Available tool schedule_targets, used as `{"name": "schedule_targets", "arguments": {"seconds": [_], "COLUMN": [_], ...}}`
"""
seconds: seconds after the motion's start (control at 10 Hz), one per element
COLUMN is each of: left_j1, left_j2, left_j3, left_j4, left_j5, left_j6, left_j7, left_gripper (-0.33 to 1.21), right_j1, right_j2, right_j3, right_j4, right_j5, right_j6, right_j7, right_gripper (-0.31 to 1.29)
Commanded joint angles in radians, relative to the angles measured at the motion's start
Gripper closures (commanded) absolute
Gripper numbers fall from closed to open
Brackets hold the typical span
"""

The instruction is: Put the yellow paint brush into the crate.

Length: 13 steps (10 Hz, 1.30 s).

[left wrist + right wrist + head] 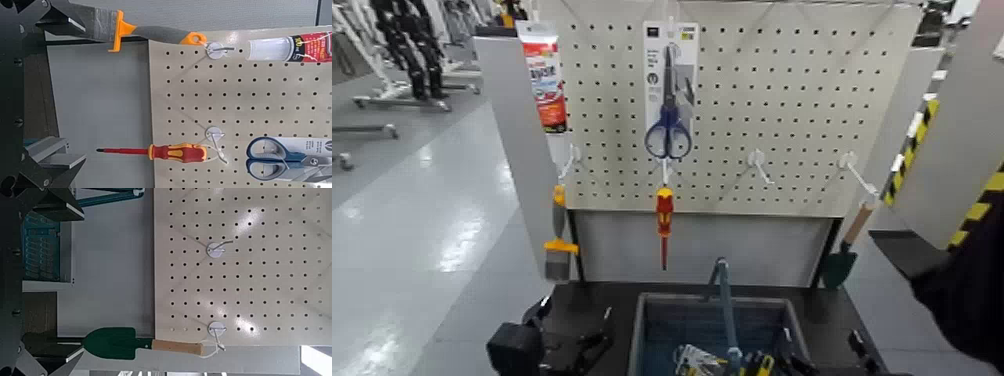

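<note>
The yellow paint brush (558, 236) hangs bristles down from a hook at the pegboard's left edge. It also shows in the left wrist view (133, 30). The blue-grey crate (654, 330) stands on the dark table below the pegboard, its bar handle (723, 300) upright. My left gripper (544, 342) is low at the table's left, below the brush, open and empty (47, 82). My right gripper (858, 346) is low at the table's right, open and empty (47, 278). The crate's wall shows in the right wrist view (43, 247).
The white pegboard (782, 110) carries a red-and-yellow screwdriver (664, 222), blue scissors (669, 130), a tube (545, 75) and a green trowel (840, 258). The crate holds several tools (732, 362). A black-and-yellow striped post (982, 200) stands at right.
</note>
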<state>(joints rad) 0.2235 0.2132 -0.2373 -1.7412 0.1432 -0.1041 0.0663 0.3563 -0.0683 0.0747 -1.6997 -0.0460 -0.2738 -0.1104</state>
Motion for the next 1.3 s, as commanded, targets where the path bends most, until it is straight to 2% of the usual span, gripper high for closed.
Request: {"name": "schedule_targets", "arguments": {"seconds": [0.1, 0.5, 0.6, 0.9, 1.0, 1.3], "left_j1": [0.002, 0.000, -0.004, -0.067, -0.092, -0.158], "left_j2": [-0.003, -0.006, -0.011, -0.072, -0.074, -0.025], "left_j3": [0.003, 0.019, 0.044, 0.233, 0.268, 0.332], "left_j4": [0.000, 0.003, 0.003, 0.014, 0.020, 0.025], "left_j5": [0.003, 0.012, 0.018, 0.019, 0.013, 0.029], "left_j6": [-0.002, 0.004, 0.031, 0.173, 0.201, 0.279], "left_j7": [0.001, -0.003, -0.031, -0.306, -0.364, -0.451], "left_gripper": [0.16, 0.16, 0.16, 0.16, 0.16, 0.16], "right_j1": [0.000, -0.002, -0.003, -0.007, -0.007, -0.007], "right_j2": [-0.001, -0.001, -0.001, -0.001, -0.001, 0.001], "right_j3": [-0.001, -0.001, -0.001, 0.004, 0.005, 0.008], "right_j4": [-0.003, -0.002, -0.002, -0.002, -0.002, 0.000], "right_j5": [0.000, 0.000, 0.000, 0.000, 0.000, 0.000], "right_j6": [0.005, 0.005, 0.005, 0.004, 0.002, 0.001], "right_j7": [0.001, 0.003, 0.001, 0.003, 0.003, 0.005], "right_gripper": [0.12, 0.12, 0.13, 0.13, 0.13, 0.12]}}
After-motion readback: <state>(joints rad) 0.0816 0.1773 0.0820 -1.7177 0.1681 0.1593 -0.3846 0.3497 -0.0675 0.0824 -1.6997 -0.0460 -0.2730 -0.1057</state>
